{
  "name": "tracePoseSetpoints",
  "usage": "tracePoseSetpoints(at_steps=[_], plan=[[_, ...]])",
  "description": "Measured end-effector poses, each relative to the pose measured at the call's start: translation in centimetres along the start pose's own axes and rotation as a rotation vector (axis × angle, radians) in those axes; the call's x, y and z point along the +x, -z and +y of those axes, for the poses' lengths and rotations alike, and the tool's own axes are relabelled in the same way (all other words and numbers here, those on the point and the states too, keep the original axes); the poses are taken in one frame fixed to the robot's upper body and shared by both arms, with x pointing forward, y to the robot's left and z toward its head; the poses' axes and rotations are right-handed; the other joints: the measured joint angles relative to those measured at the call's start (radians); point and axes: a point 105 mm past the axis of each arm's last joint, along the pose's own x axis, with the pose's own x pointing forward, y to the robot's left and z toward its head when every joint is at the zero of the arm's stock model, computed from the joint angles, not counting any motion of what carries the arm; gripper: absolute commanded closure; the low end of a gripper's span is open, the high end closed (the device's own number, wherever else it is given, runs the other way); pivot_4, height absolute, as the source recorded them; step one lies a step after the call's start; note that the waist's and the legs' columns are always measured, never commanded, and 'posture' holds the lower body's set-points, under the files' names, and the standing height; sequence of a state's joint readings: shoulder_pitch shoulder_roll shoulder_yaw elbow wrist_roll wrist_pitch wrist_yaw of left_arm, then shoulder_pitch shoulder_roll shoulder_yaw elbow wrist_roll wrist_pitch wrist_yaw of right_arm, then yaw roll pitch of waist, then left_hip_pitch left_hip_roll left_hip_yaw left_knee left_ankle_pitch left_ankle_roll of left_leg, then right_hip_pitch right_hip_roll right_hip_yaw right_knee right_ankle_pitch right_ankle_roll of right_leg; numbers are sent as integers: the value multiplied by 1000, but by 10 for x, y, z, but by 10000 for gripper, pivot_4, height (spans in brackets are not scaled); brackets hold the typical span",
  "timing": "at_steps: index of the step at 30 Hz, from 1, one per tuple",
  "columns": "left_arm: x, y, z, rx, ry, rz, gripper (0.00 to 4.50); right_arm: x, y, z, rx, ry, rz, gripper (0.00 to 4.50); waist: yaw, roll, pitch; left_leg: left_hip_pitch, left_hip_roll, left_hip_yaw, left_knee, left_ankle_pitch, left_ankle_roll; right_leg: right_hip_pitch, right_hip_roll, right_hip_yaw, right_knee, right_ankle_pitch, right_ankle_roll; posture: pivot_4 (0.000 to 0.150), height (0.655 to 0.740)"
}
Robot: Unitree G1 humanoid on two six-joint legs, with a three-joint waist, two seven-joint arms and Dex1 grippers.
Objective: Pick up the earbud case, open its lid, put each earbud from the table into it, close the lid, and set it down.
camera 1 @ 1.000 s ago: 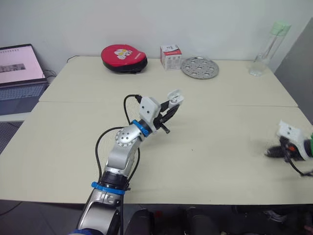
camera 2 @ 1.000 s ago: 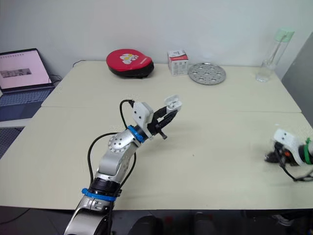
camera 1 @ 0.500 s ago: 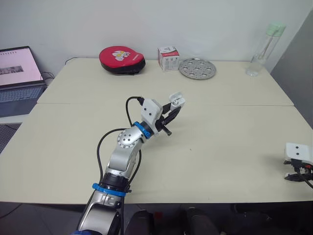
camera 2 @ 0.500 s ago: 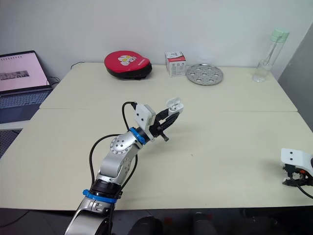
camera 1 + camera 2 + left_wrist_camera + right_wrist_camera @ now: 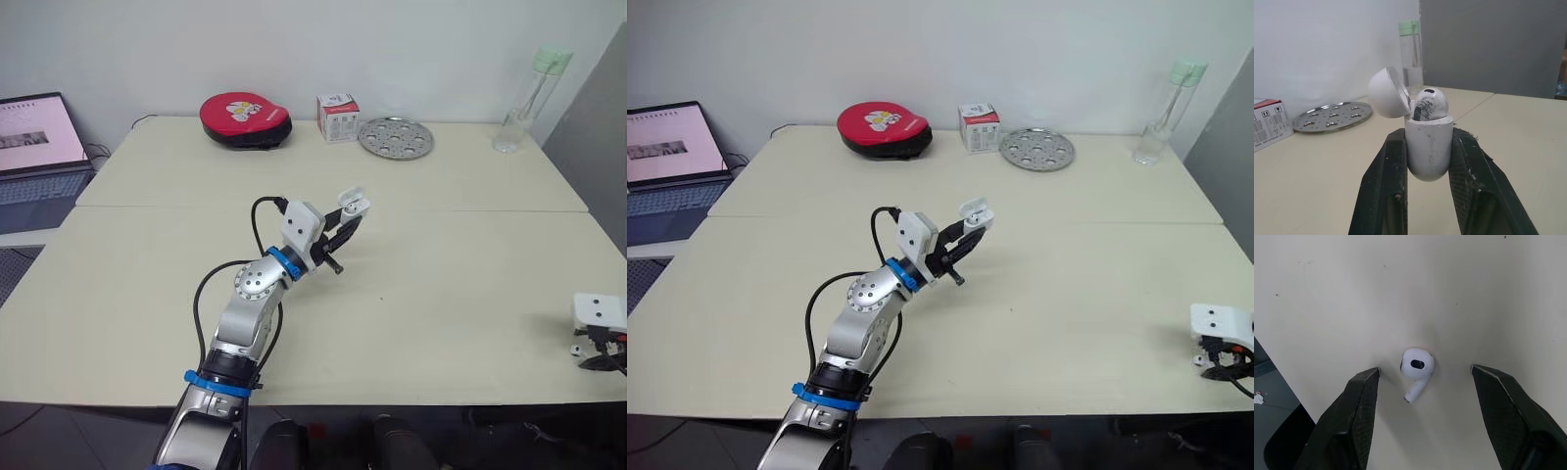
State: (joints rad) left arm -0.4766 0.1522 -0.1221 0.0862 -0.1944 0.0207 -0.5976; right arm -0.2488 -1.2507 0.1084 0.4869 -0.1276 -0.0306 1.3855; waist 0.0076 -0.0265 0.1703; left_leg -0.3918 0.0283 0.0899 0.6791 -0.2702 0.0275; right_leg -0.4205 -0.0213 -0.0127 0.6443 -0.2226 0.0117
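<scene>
White earbud (image 5: 1417, 364) lies under the right gripper (image 5: 1425, 371), newly spread for the second pickup; left gripper (image 5: 1428, 134) pinches the open earbud case (image 5: 1427, 156).

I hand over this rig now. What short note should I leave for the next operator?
Left gripper: shut on the earbud case, held above the table, lid open, one earbud inside.
Right gripper: open, straddling the second earbud on the table.
Done: case lifted, lid opened, first earbud in.
Left: grasp second earbud, insert it, close lid, set case down.
</scene>
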Motion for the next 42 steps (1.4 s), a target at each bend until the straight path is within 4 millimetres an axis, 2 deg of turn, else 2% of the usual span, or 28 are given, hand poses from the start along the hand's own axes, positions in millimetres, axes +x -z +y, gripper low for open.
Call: tracePoseSetpoints(at_steps=[10, 13, 19, 25, 26, 28, 30, 31, 33, 36, 37, 39, 42], plan=[[0, 1, -1, -7, 4, 10, 37539, 1, -6, -5, 21, 11, -33, 14063, -7, 0, 0, 0, 0, 0, 0, 0, 0, 0, 0, 0, 1, 0, 0, 1500, 7400], [1, 2, -2, -7, 6, 11, 37539, 1, -5, -5, 16, 10, -31, 19819, -7, 0, 0, 0, 0, 0, 0, 0, 0, 0, 0, 0, 0, 0, 0, 1500, 7400], [1, 2, -2, -7, 7, 12, 37539, 1, -5, -5, 1, 9, -31, 40745, -7, 0, 0, 0, 0, 1, 0, 0, 0, 0, 0, 1, 0, 0, 0, 1500, 7400], [1, 2, -2, -7, 8, 12, 37539, 1, -10, -4, 19, 4, -60, 41181, -8, 0, 0, 0, 0, 1, 0, 0, 0, 0, 0, 1, 1, 0, 0, 1500, 7400], [1, 2, -2, -7, 8, 12, 37539, 3, -20, -5, 33, 1, -113, 41181, -10, 0, 0, 1, 0, 1, 0, 0, 0, 0, 0, 1, 1, 0, 0, 1500, 7400], [1, 1, -2, -7, 8, 10, 37539, 8, -58, -7, 68, -1, -300, 41181, -14, 0, 0, 1, 1, 1, 0, 0, 0, 0, 1, 2, 2, 0, 0, 1500, 7400], [1, 1, -2, -8, 11, 8, 37539, 3, -116, -18, 125, 33, -565, 41181, -20, 0, 0, 1, 1, 1, 0, 1, -1, -1, 1, 2, 3, 1, -1, 1500, 7400], [3, 0, -3, -10, 16, 6, 37539, -8, -150, -26, 158, 64, -715, 41181, -23, 1, 0, 1, 1, 0, -1, 1, -2, -2, 1, 2, 4, 3, -4, 1500, 7400], [6, -1, -6, -44, 25, -3, 37539, -40, -204, -33, 184, 124, -959, 41181, -15, 2, 0, -1, 1, -3, -1, 2, -3, -2, 1, -1, 4, 3, -5, 1500, 7400], [8, -4, -5, -103, 55, 0, 37539, -94, -271, -29, 219, 185, -1337, 41181, -7, 2, -1, -6, 1, -6, -1, 2, -3, -5, 1, -4, 3, 3, -6, 1500, 7400], [9, -6, -5, -116, 68, -1, 37539, -103, -286, -25, 243, 191, -1415, 41181, -3, 2, -1, -8, 0, -6, -1, 2, -3, -6, 0, -4, 3, 3, -6, 1500, 7400], [11, -8, -7, -143, 99, -1, 37539, -109, -303, -22, 309, 220, -1507, 41181, 5, 2, -1, -9, -1, -6, 0, 2, -3, -5, -1, -5, 2, 3, -6, 1500, 7400], [11, -9, -9, -155, 142, 10, 37539, -100, -311, -20, 385, 249, -1520, 41181, 10, 2, -1, -9, -4, -4, 1, 1, -2, -5, -3, -4, 1, 4, -5, 1500, 7400]])
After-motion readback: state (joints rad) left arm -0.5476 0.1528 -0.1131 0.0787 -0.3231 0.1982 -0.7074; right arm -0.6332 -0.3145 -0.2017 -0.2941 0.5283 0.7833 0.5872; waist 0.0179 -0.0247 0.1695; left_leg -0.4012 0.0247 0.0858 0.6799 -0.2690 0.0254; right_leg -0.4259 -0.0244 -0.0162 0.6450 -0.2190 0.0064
